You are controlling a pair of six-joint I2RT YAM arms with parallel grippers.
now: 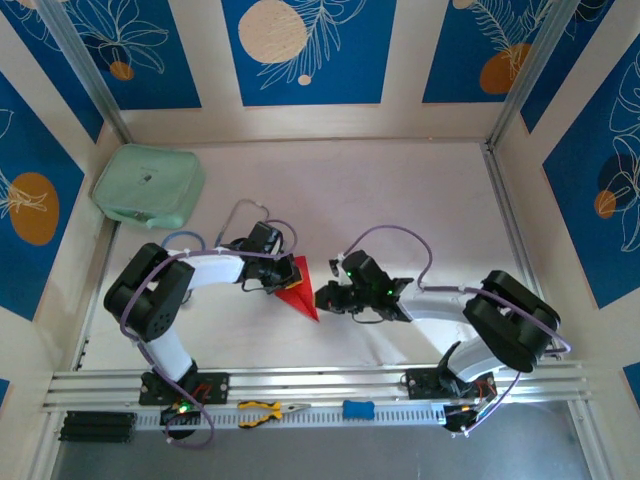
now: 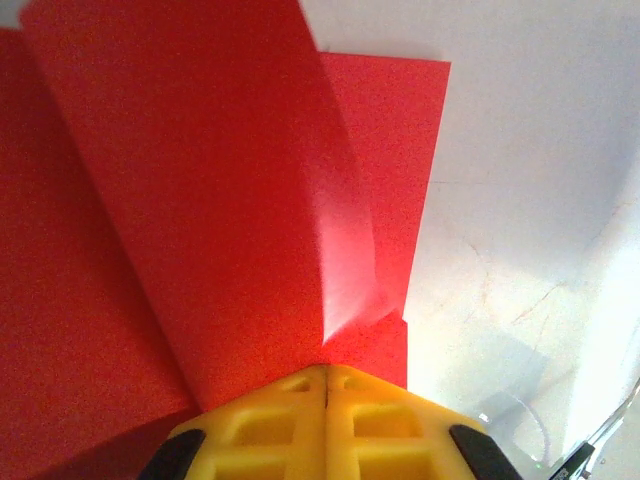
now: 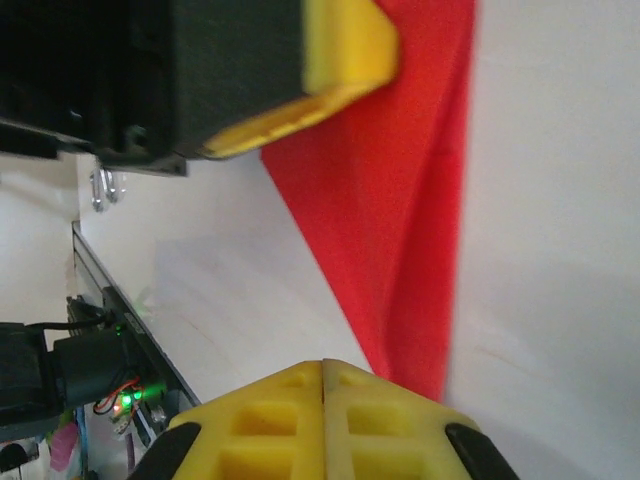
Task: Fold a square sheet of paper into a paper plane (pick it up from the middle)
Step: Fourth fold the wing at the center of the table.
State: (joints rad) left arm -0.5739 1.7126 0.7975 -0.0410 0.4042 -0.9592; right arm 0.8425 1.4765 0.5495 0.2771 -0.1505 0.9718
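The square sheet of paper [image 1: 300, 293] lies mid-table between the arms, folded into a pointed red wedge like a paper plane, its tip toward the near right. My left gripper [image 1: 283, 277] sits over its far left edge. In the left wrist view the yellow jaws [image 2: 325, 368] are shut, and a raised red flap [image 2: 200, 220] runs into their tips above a flat layer. My right gripper [image 1: 325, 298] is at the pointed end. In the right wrist view its jaws [image 3: 323, 364] are shut, with the red tip [image 3: 390, 200] passing just beside the right finger, not between the jaws.
A mint-green pouch [image 1: 148, 185] rests at the far left corner. Aluminium rails [image 1: 320, 385] cross the near edge, with yellow-handled pliers [image 1: 268, 410] and a small blue object [image 1: 358, 408] on them. Walls enclose the table on three sides.
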